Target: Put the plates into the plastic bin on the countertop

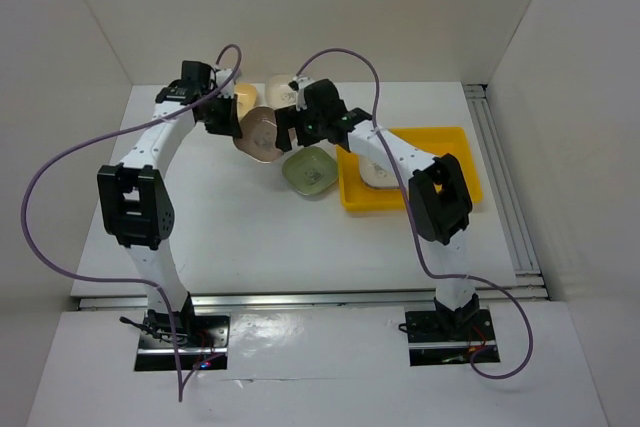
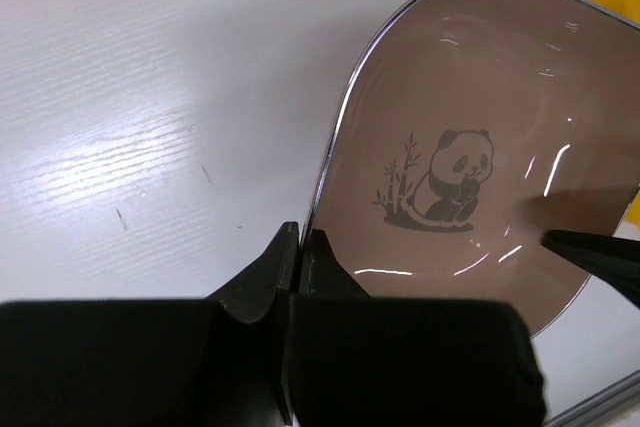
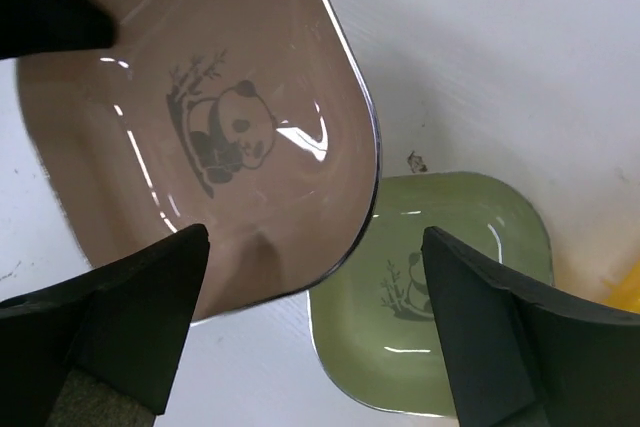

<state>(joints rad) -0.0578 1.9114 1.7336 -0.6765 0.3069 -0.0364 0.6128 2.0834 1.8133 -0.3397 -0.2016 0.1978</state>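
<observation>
Left tool (image 2: pixel 298 247): fingers closed tight on the rim of the brown plate (image 2: pixel 470 157), pinching one edge. The plate sits tilted in the top view, and the panda mark at its centre is legible in both wrist views.

Right tool (image 3: pixel 315 237): fingers spread wide and gripping nothing. The near corner of the brown plate lies in the gap between them. One fingertip overlaps the plate's edge in the right wrist view (contact cannot be judged).

Brown plate is between the two tools, over the back middle of the surface (image 1: pixel 250 237), left of the plastic bin (image 1: pixel 455 152) and outside it. Its lower edge overlaps a corner of the green plate (image 3: pixel 440 277), which lies flat on the surface just beside the bin's left wall.

In the bin: one cream plate (image 1: pixel 375 175) at the left end, partly hidden by the right arm.

Behind the tools: a yellow plate (image 1: pixel 245 99) and a pale plate (image 1: pixel 281 87) near the back wall.
</observation>
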